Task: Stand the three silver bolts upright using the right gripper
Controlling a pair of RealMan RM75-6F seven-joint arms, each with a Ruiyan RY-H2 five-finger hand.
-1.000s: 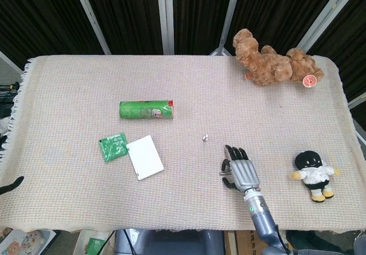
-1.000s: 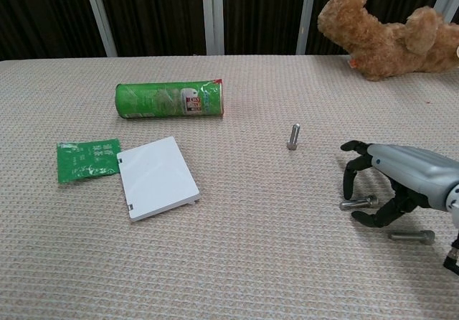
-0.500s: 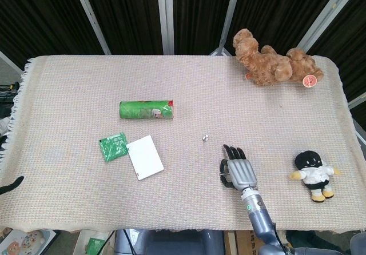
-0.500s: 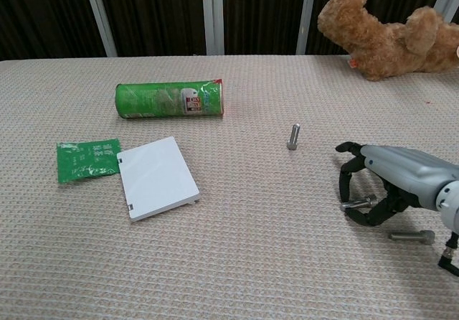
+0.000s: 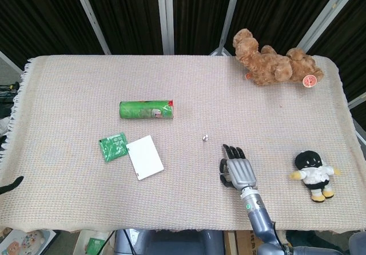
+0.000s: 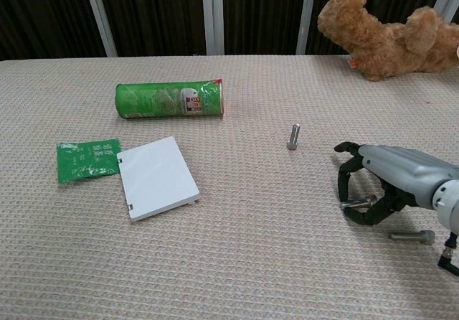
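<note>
Silver bolt one (image 6: 293,137) stands upright on the woven worktop (image 6: 237,262). Bolt two (image 6: 358,203) lies flat beneath the right hand (image 6: 373,184), whose fingers curl around it; firm grip unconfirmed. Bolt three (image 6: 412,237) lies flat just beside. Risk: the bolt rolls from the fingertips, or topples on the soft weave.

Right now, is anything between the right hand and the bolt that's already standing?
No. In the chest view only bare woven cloth separates the right hand from the upright bolt.
</note>
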